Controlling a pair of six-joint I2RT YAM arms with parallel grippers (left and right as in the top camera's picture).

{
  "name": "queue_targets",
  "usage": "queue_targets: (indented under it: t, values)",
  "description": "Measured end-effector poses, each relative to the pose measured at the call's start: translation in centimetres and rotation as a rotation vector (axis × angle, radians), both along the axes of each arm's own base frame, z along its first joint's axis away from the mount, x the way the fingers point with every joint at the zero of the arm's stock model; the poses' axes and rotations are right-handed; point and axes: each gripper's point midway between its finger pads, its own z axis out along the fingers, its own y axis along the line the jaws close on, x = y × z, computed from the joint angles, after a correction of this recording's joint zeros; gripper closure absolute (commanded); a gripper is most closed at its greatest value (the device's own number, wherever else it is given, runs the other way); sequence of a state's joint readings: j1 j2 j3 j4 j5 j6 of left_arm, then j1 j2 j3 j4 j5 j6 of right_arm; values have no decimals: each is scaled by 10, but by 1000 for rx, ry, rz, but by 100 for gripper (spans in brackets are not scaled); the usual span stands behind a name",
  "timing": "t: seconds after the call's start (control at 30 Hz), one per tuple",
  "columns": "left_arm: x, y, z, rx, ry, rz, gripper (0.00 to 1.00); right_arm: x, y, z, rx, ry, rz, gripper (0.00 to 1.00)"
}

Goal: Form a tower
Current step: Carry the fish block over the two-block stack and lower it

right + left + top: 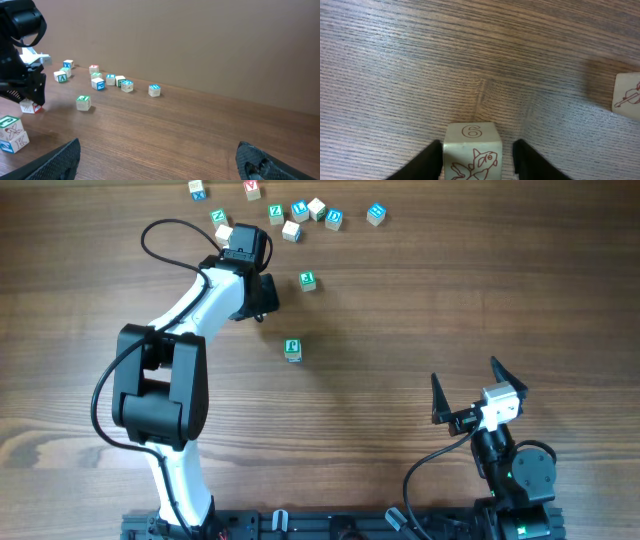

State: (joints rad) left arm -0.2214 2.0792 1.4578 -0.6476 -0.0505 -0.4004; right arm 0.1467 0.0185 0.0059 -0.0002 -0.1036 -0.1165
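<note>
- Your left end effector (pixel 476 156) is partly open and straddles a fish-printed cube (pixel 472 136) that sits on the counter (pixel 395 60). A sliver of gap shows beside one finger, so nothing looks gripped yet.
- Centre the jaws before closing, so the cube is not nudged sideways or twisted.
- Close on the flat side faces, low enough to hold it square.
- The tower (pixel 292 350) stands two cubes tall, apart from this cube and nearer the robot's base. Lift clear above its top before approaching.
- Lower straight down with the edges aligned, then release gently.
- Your right end effector (pixel 466 380) is wide open and empty, well away; leave it there.
</note>
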Motion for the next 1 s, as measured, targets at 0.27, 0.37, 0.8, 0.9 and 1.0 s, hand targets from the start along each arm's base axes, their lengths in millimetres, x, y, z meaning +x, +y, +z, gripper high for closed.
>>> queue_targets:
  t: [0.27, 0.37, 0.8, 0.9, 1.0]
  values:
    - [0, 0, 2, 6, -5, -20, 71, 0, 0, 0, 0, -1, 0, 0]
    - [4, -1, 20, -1, -44, -25, 76, 0, 0, 0, 0, -1, 0, 0]
    - [-71, -54, 123, -39, -61, -184, 72, 0, 0, 0, 0, -1, 0, 0]
    - [-87, -76, 115, -30, -20, -247, 70, 0, 0, 0, 0, -1, 0, 0]
    - [-95, -90, 111, -25, -4, -287, 70, 0, 0, 0, 0, -1, 0, 0]
